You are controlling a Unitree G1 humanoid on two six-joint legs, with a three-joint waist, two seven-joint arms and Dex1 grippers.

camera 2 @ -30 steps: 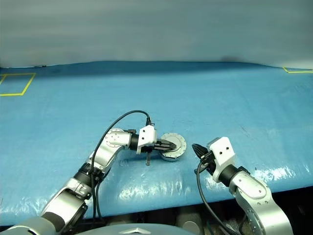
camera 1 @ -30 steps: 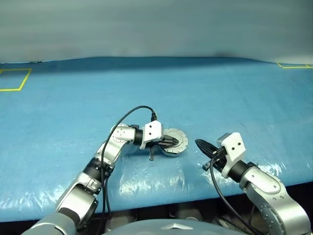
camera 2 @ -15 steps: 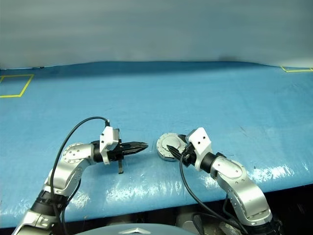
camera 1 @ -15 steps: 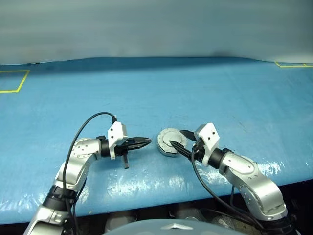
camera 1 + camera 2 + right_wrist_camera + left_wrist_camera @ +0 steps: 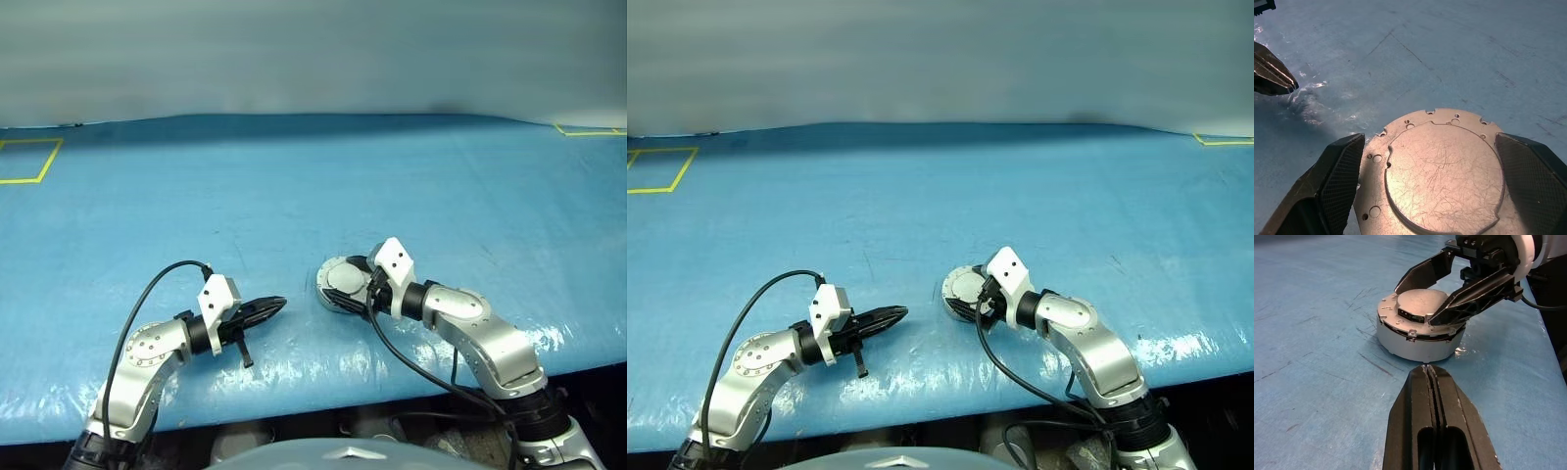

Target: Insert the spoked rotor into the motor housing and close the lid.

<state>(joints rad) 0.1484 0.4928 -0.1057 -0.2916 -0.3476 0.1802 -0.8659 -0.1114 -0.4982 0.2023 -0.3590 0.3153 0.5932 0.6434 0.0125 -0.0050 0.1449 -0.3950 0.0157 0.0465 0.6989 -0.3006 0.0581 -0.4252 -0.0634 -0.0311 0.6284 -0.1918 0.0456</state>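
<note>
The short round silver metal motor housing [image 5: 1420, 340] sits on the blue plastic-covered table [image 5: 294, 186], near its front edge and roughly midway between the two arms. Its lid [image 5: 1442, 169], a plain light-grey disc with small holes and notches around its edge and a raised round centre, lies flat on top of the housing, so the inside is hidden and the spoked rotor cannot be made out.

The right claw [image 5: 1447, 291] reaches in from the right with its two black fingers spread wide, one on each side of the housing. In the right wrist view the textured pads [image 5: 1342, 181] stand just beside the lid's rim on either side; whether they touch it cannot be told. In the left wrist view the fingers pass over the lid's top and edge.

The left claw [image 5: 274, 305] is pressed together, fingertip to fingertip, holding nothing. It points across at the housing from the left, just above the table and a short gap away from it. A black cable [image 5: 157, 289] loops from the left wrist back along the arm.

Yellow tape outlines [image 5: 29, 162] mark the far corners of the table.
</note>
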